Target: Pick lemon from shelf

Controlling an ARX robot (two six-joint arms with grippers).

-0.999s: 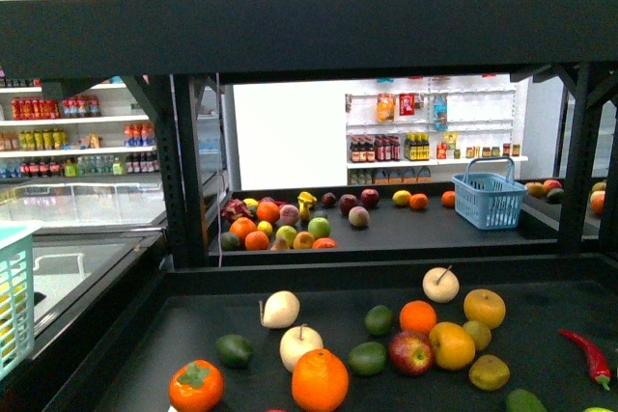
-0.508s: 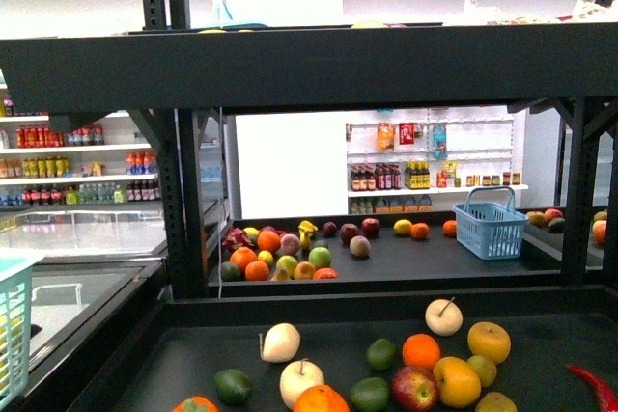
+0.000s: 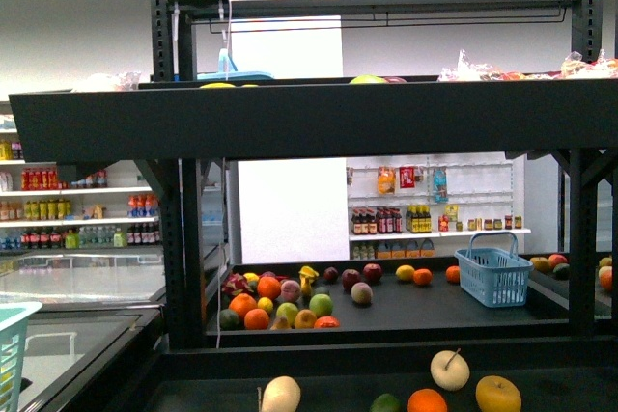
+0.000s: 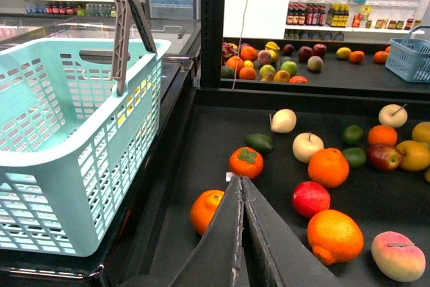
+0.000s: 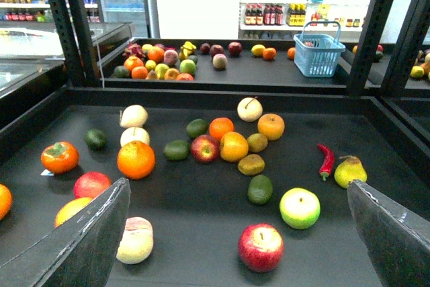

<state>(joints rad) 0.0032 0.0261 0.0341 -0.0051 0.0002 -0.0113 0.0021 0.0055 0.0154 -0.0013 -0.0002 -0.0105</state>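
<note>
In the front view, the shelf (image 3: pixel 309 118) fills the picture. No arm shows, and I cannot see the lemon here.

In the left wrist view, the left gripper (image 4: pixel 242 186) has its jaws pressed together and holds nothing. The lemon (image 4: pixel 414 155) lies far off, just beside a red apple (image 4: pixel 384 157).

In the right wrist view, the right gripper (image 5: pixel 236 186) has its jaws wide apart and is empty. The lemon (image 5: pixel 233 146) lies on the black deck among other fruit. It is deep yellow, smooth and shaped like an egg. It is not picked yet. Reaching, grabbing and lifting are all left to do.
</note>
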